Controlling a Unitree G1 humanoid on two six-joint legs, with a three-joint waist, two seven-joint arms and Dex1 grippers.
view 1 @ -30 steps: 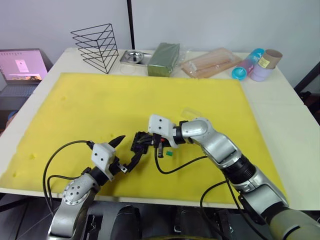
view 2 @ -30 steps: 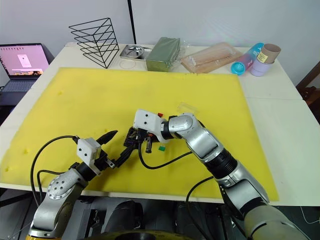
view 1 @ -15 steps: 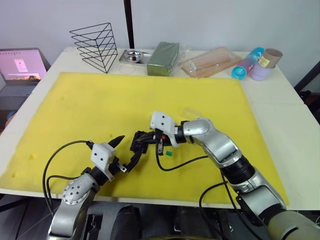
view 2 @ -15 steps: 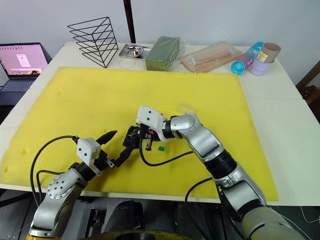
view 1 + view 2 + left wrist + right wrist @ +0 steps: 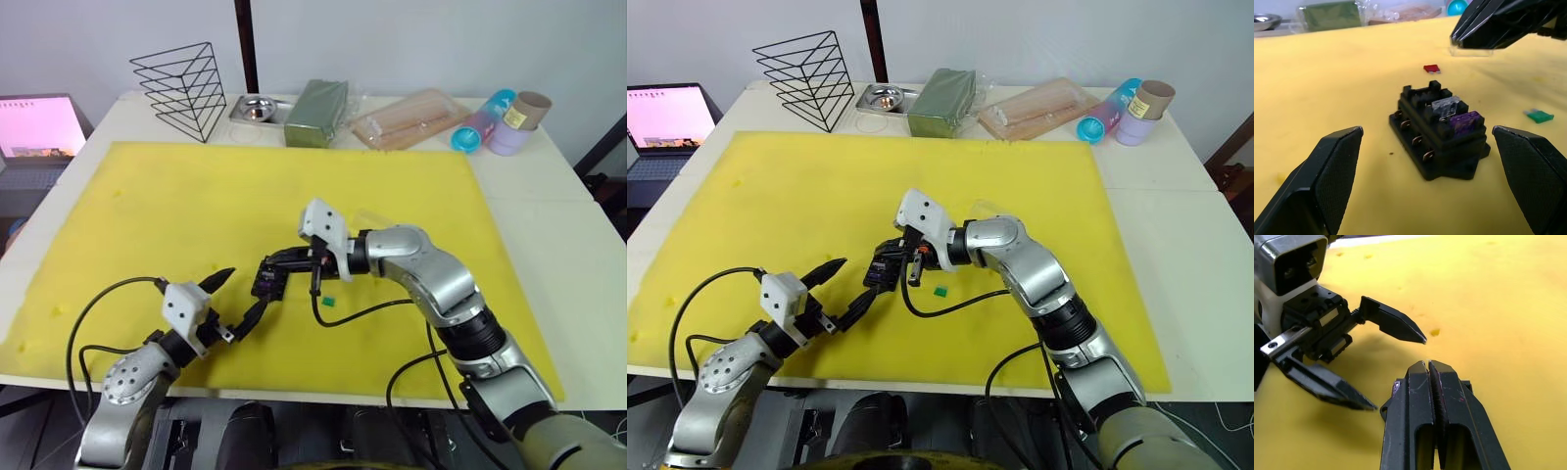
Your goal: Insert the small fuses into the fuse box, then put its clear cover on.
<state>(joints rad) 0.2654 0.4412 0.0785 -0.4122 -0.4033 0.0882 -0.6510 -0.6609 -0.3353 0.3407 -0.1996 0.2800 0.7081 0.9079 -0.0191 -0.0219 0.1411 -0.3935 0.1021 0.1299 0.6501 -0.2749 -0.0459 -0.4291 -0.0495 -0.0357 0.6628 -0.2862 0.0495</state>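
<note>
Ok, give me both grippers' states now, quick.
Left gripper: open, holding nothing, fingers either side of the fuse box.
Right gripper: shut, nothing visible between its fingers.

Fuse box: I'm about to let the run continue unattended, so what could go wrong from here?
The fuse box holds the clear fuse and purple fuse; the red fuse and green fuse lie loose on the foam.

1. The open left pincer isn't bracing the box, so pressing may push it away.
2. The shut right pincer hangs close above and could knock the seated fuses.
</note>
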